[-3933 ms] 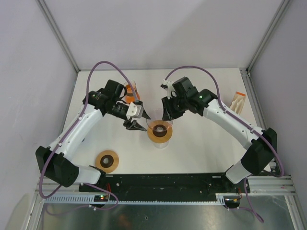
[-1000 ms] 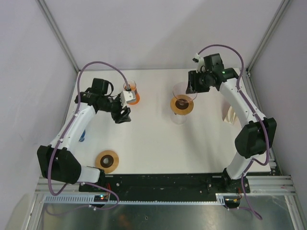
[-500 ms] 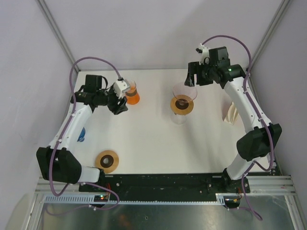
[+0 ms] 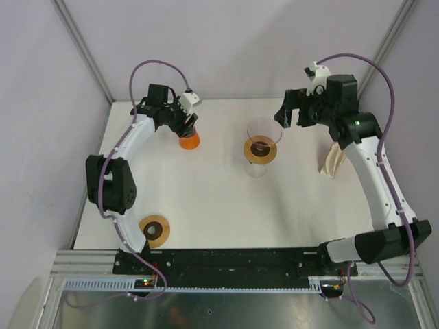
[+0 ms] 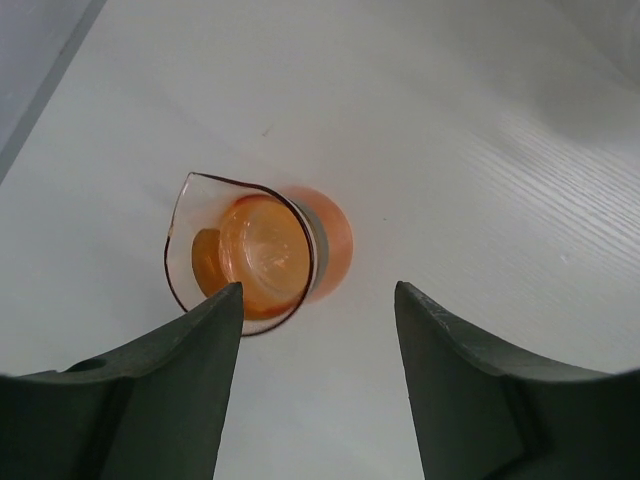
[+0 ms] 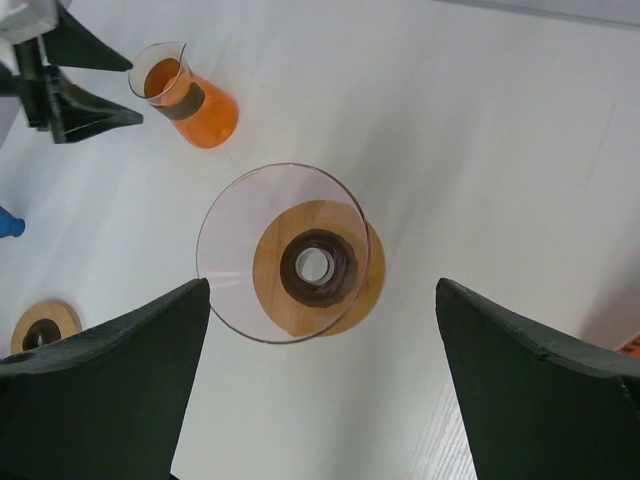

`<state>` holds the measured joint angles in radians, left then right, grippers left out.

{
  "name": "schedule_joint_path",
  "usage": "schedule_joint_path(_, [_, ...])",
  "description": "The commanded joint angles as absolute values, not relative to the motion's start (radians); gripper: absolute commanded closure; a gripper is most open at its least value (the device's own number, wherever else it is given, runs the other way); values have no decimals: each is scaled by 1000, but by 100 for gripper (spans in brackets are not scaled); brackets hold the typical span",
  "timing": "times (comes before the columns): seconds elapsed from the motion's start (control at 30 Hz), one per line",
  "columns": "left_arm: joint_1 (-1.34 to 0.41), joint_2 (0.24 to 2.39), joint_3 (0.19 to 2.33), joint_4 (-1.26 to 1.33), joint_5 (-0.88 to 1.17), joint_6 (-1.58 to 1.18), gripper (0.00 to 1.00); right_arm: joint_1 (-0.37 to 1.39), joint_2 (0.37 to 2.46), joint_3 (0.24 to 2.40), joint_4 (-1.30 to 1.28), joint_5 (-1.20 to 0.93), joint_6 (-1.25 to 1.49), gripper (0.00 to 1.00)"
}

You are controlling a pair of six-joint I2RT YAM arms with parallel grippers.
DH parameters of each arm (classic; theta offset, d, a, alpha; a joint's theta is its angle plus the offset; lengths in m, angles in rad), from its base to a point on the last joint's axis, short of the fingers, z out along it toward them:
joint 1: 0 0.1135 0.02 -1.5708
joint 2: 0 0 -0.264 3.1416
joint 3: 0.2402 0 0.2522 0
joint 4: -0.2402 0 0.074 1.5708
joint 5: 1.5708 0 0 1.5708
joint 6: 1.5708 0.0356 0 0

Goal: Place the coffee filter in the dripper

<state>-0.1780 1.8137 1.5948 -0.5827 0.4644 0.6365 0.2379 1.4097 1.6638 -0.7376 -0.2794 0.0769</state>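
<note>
The dripper [image 4: 261,147], a clear glass cone with a wooden collar, stands upright mid-table and is empty; the right wrist view looks straight down into the dripper [image 6: 300,262]. The coffee filter [image 4: 334,162], a beige folded paper, lies at the table's right edge. My right gripper [image 4: 289,115] hovers behind and right of the dripper, open wide with nothing between its fingers [image 6: 322,285]. My left gripper [image 4: 181,118] is at the back left, open and empty [image 5: 318,290], just above an orange glass carafe [image 5: 262,255].
The orange carafe [image 4: 189,139] stands left of the dripper. A wooden ring [image 4: 153,229] lies near the front left edge. A small blue object [image 6: 8,222] shows at the far left in the right wrist view. Walls enclose the table at the back and sides.
The right gripper has opened wide and pulled back to the right of the dripper. The left arm has swung toward the back, bringing its gripper over the orange carafe.
</note>
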Motion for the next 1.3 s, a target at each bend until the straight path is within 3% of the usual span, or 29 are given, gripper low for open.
schedule_joint_path(0.0, [-188,1881,1682,-554,429,654,33,223,1318,1596,-675,-296,90,1])
schedule_joint_path(0.17, [-199,1952,1716,-553,404,655,32,212,1265,1535,-683,-290,78,0])
schedule_joint_path(0.3, [-205,2007,1746,-553,375,673,38,210,1249,1513,-688,-299,75,1])
schedule_joint_path(0.7, [-220,1953,1657,-554,463,679,97,210,1227,1502,-695,-301,74,1])
schedule_joint_path(1.03, [-356,1616,1340,-554,571,649,100,213,1214,1493,-693,-326,82,1])
schedule_joint_path(1.27, [-586,1399,1109,-555,492,655,99,215,1205,1493,-689,-362,92,1])
